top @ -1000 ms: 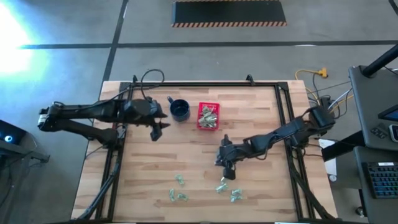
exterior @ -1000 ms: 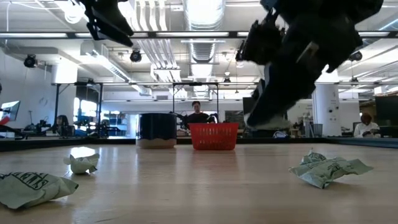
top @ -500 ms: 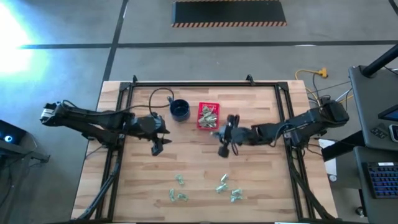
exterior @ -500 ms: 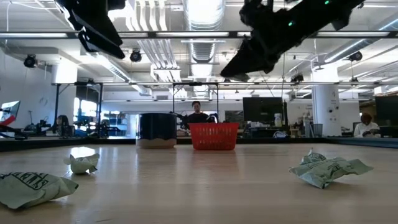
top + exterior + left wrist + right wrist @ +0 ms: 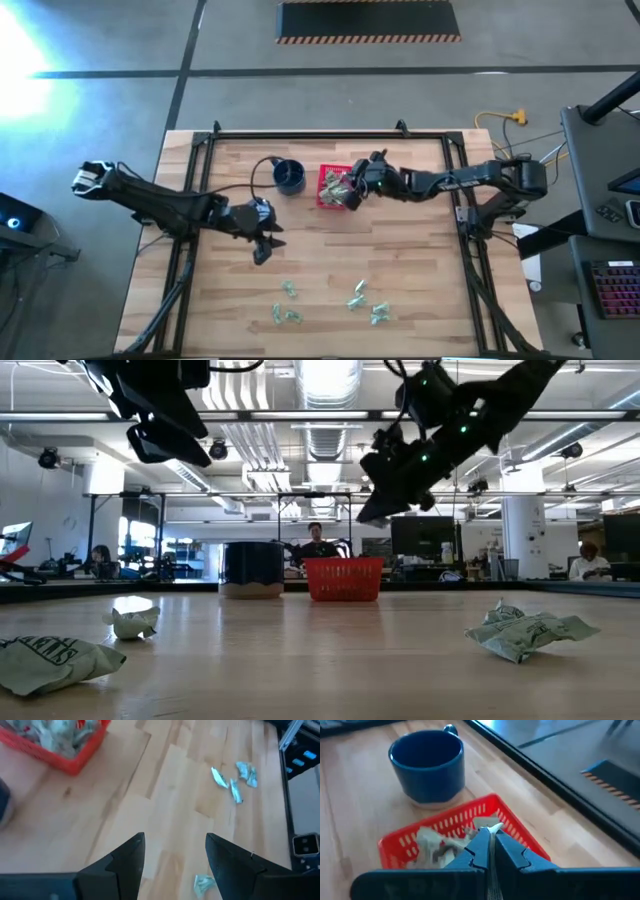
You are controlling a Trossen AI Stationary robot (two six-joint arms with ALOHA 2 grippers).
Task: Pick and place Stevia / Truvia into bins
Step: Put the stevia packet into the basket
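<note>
Lettering shows on one crumpled pale green-and-white paper sachet [image 5: 48, 662] at the table's near edge, dark capitals too creased to read. Loose sachets on the bare wooden table [image 5: 420, 290]: about five, near the front edge, well apart from the small red slotted plastic basket [image 5: 334, 186], which holds a heap more. One dark blue round mug [image 5: 289, 177] just beside the basket. Right gripper [image 5: 489, 837] over the basket, fingers pinched together on a sachet [image 5: 491, 828]. Left gripper [image 5: 175, 851] above bare table, fingers part open, nothing between them
</note>
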